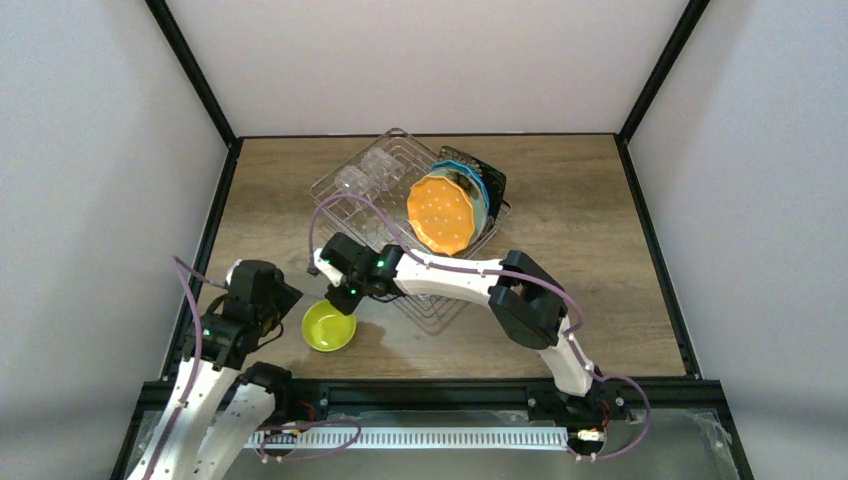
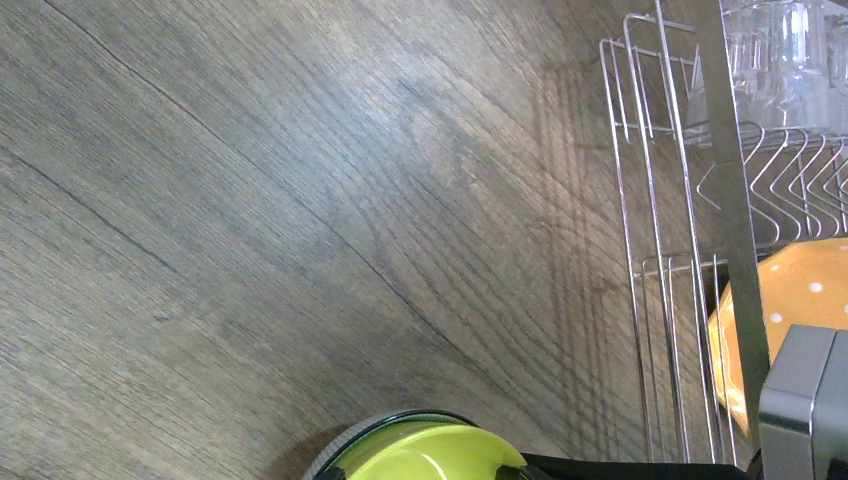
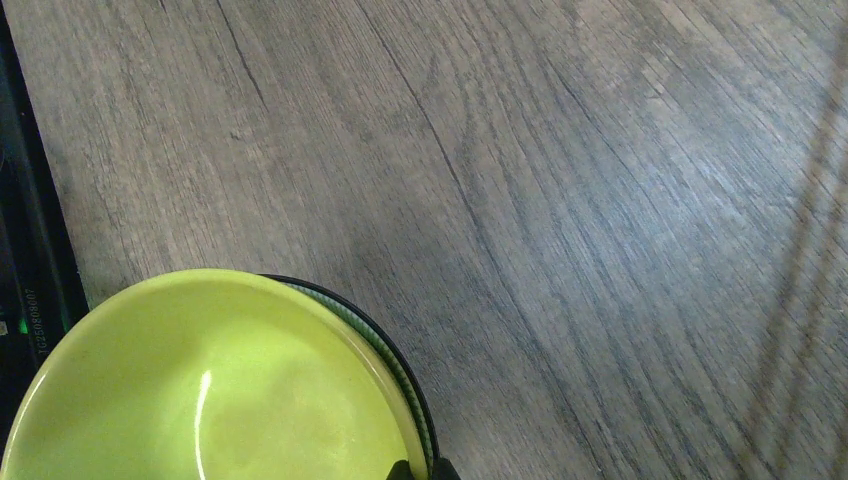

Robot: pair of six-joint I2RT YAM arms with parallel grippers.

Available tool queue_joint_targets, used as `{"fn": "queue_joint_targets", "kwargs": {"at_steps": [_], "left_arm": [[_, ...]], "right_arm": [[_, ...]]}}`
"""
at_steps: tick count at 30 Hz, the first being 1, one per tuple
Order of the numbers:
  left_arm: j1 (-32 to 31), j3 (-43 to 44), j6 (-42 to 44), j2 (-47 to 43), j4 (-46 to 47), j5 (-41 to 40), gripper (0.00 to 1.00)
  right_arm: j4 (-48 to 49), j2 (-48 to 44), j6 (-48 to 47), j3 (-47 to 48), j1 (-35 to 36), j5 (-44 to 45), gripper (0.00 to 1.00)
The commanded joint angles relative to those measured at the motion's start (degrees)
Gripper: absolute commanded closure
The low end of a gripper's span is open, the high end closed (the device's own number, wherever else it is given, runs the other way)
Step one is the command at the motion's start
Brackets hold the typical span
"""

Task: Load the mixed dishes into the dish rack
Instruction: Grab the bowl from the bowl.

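Bowl [image 1: 329,327], yellow-green, upright on table [image 1: 600,230] at 7 o'clock of rack [image 1: 437,308], just off its near corner. R gripper [image 1: 345,298] clamped on bowl rim at approx 1 o'clock. L gripper [image 1: 280,300] spread wide, holding nothing, at bowl's 9 o'clock. Orange plate [image 1: 443,213] and glass [image 1: 380,165] already racked. Step, by judgement: bowl pickup, lift not yet evident. Next: raise level, carry toward 1 o'clock, seat in free slot clear of plates.
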Motion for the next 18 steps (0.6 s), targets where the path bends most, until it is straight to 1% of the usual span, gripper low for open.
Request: {"fn": "queue_joint_targets", "kwargs": {"at_steps": [1,18], "left_arm": [[0.2,-0.8,0.0,-0.1,0.5,0.6,0.00],[0.2,0.4,-1.8,-1.5,-0.8,0.0,0.00]], "right_arm": [[-0.8,-0.7,-0.3,0.9,0.1,1.2,0.99],[0.9,-5.2,-0.8,0.6,0.1,2.2,0.99]]}}
